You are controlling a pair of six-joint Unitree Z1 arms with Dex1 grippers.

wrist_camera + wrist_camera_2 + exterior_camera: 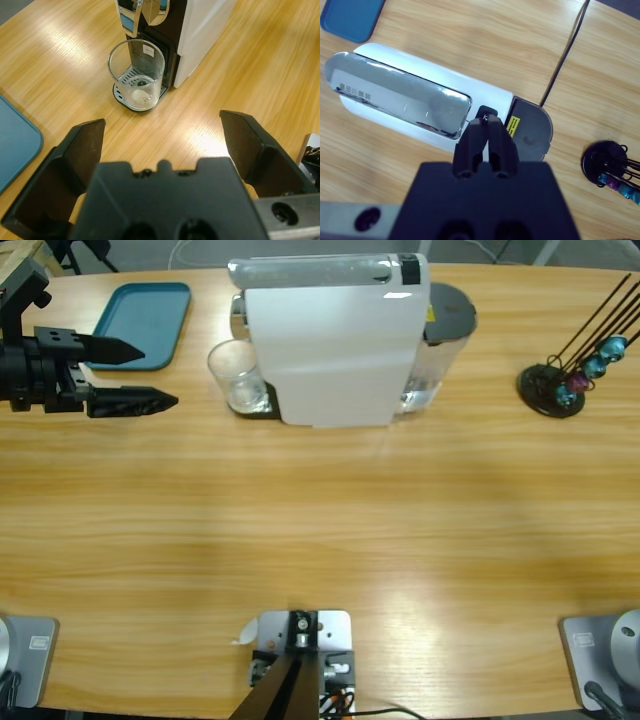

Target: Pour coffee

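In the high view, the left gripper (150,375) hangs open beside the tray (140,322), the glass (238,378) just ahead under the coffee machine (330,340). The left wrist view shows the glass (136,74) ahead between spread jaws. In the right wrist view, the right gripper (487,122), pinched together, hovers directly over the machine's top.

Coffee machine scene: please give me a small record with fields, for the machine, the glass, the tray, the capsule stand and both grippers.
coffee machine: white, upright at the table's far middle
glass: clear, on the machine's drip tray under the spout; whether empty, cannot tell
tray: blue, far-left of table
capsule stand: black, far right, holds coloured capsules
left gripper: fingers open, aimed at the glass, apart from it
right gripper: fingers shut, above the machine's top
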